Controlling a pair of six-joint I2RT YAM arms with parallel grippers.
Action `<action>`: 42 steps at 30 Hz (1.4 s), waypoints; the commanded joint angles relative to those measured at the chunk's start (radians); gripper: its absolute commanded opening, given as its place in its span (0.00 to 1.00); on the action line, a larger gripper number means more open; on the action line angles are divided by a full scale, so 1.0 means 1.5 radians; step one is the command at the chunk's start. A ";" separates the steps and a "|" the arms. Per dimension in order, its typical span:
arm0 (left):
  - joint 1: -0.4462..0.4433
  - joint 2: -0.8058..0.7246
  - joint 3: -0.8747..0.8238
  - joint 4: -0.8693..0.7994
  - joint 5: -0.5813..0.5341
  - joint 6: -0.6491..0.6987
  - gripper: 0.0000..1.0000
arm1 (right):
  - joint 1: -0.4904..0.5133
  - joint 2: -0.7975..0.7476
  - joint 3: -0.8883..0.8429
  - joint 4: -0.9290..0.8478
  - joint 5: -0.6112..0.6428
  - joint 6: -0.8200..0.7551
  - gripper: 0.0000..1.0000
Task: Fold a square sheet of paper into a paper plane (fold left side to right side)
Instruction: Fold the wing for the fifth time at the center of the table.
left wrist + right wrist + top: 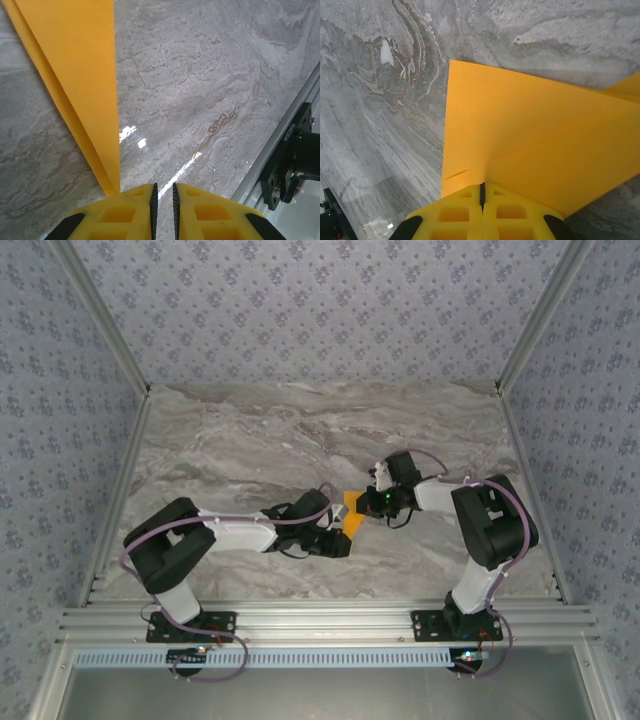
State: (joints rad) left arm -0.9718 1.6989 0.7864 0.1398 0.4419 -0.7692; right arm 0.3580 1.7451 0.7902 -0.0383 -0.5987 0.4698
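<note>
The orange-yellow sheet of paper lies folded into a narrow layered shape at the middle of the marble table, between my two grippers. My right gripper comes at it from the right. In the right wrist view its yellow jaws are shut, pinching the paper where a crease runs into the fingertips. My left gripper sits at the paper's near left edge. In the left wrist view its jaws stand slightly apart with bare table between them, and the paper lies just to their left.
An aluminium rail runs along the table's near edge and carries both arm bases. The same rail and a black base bracket appear at the right of the left wrist view. Patterned walls enclose the table.
</note>
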 commanded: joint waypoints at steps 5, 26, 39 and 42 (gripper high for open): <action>-0.006 0.042 0.017 -0.002 0.000 -0.005 0.17 | 0.003 0.021 0.009 -0.048 0.053 -0.022 0.00; 0.020 0.042 -0.112 0.134 0.014 -0.126 0.14 | -0.017 0.033 0.020 -0.062 0.034 -0.047 0.00; 0.038 -0.050 -0.199 0.208 0.005 -0.119 0.16 | -0.034 -0.068 0.158 -0.171 0.104 -0.106 0.18; 0.038 -0.138 -0.168 0.078 -0.070 -0.045 0.26 | -0.008 -0.125 0.179 -0.241 0.212 -0.109 0.29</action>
State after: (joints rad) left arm -0.9226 1.6039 0.5037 0.4427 0.4320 -0.9474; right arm 0.3164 1.6478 1.0142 -0.2523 -0.4503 0.3363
